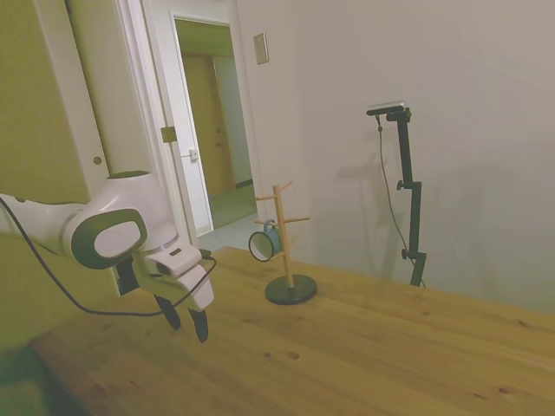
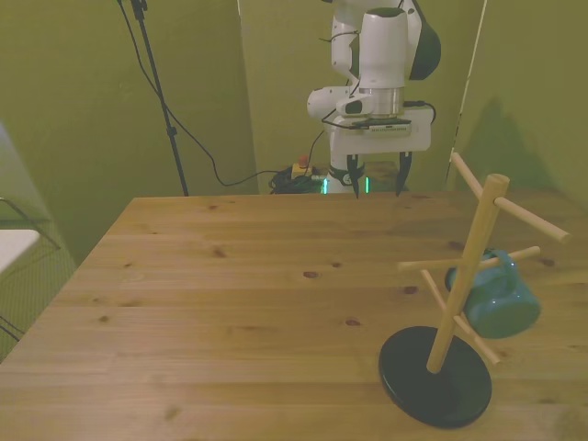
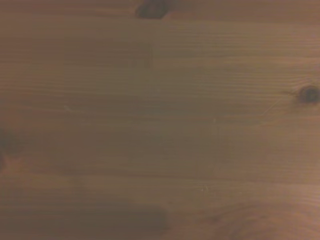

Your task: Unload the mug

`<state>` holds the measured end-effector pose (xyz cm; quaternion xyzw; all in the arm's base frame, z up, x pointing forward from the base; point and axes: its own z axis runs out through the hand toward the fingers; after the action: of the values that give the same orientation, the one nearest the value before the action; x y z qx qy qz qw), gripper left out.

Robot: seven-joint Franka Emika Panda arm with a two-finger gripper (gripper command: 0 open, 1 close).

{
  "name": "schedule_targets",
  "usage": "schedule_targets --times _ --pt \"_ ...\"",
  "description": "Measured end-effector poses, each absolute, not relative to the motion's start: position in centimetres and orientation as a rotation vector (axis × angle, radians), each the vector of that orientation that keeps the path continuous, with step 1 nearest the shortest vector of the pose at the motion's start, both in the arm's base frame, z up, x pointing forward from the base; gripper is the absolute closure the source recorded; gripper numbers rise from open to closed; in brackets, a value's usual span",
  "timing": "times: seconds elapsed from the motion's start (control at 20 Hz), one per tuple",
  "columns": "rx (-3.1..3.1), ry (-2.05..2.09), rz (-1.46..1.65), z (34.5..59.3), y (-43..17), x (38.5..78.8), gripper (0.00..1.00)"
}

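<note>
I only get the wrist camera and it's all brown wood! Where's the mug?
Observer: The mug hangs by its handle on a peg of the wooden stand, at the front view's right.
Operator: Is the robot's hand holding it?
Observer: No. The end effector is open and empty, far from the mug, above the table's far edge.
Operator: Which way does the mug point?
Observer: In the side view it hangs tilted, its white inside facing that camera.
Operator: Is anything else on the table?
Observer: Only the stand's round black base, sitting flat on the wood.
</note>
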<state>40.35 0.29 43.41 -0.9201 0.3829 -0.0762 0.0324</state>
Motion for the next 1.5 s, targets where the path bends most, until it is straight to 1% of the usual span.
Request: schedule_targets --times 0.3,0.5,0.65,0.8,1.0,1.2,1.5 --pt "-2.84 1.179 -0.204 42.9 0.3 40.6 0.0" --pt "-2.84 1.171 -0.208 43.1 0.5 41.0 0.0" --pt "-2.835 1.145 -0.244 43.3 1.1 41.9 0.0" --pt "-2.82 1.119 -0.294 43.1 1.7 43.8 0.0" --pt "-2.776 1.059 -0.425 42.2 3.0 47.2 0.0" --pt "-2.764 0.999 -0.485 41.2 4.5 50.2 0.0" --pt "-2.746 0.89 -0.682 41.1 6.2 54.2 0.0"
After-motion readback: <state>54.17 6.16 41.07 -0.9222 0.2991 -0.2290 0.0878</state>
